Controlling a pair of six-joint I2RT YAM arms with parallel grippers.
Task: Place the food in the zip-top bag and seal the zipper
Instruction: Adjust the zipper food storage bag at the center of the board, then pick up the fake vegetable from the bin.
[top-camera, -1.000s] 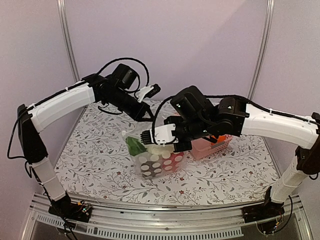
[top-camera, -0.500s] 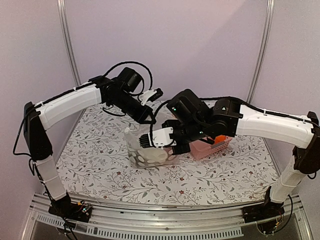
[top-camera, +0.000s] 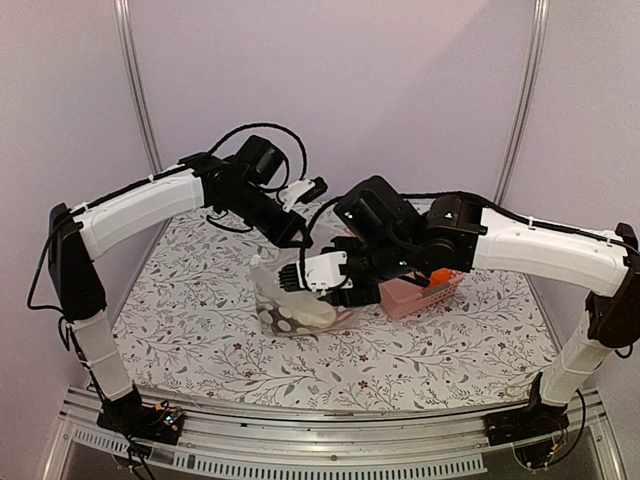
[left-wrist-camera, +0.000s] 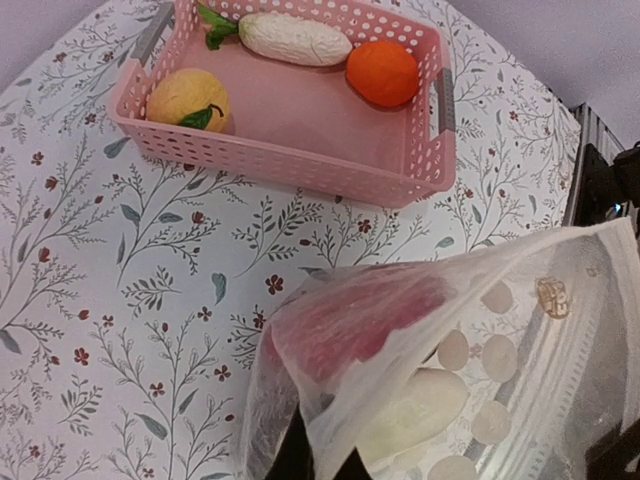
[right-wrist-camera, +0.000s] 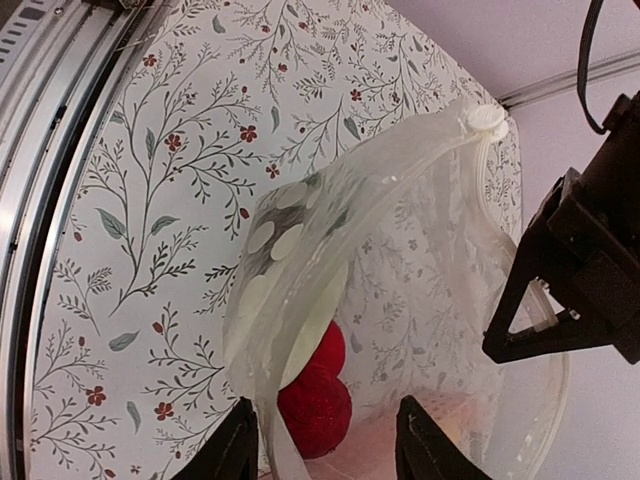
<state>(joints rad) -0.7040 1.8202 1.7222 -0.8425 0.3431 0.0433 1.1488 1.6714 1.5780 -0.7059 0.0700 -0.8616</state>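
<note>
One zip-top bag (left-wrist-camera: 560, 330), one pink basket (left-wrist-camera: 300, 165), five visible food pieces (left-wrist-camera: 382, 72): three basketed, two bagged.

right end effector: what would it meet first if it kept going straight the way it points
Most likely the zip-top bag: its clear film lies just ahead of the right end effector, with red food inside behind it. Depth is unclear.

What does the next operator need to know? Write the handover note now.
Left gripper: shut on the rim of the zip-top bag, holding its mouth open.
Right gripper: open, fingers either side of the bag's near rim.
Done: a red piece and a white piece are in the bag.
Left: the yellow fruit, white vegetable and orange fruit lie in the pink basket. Bag them, then seal the zipper.
</note>
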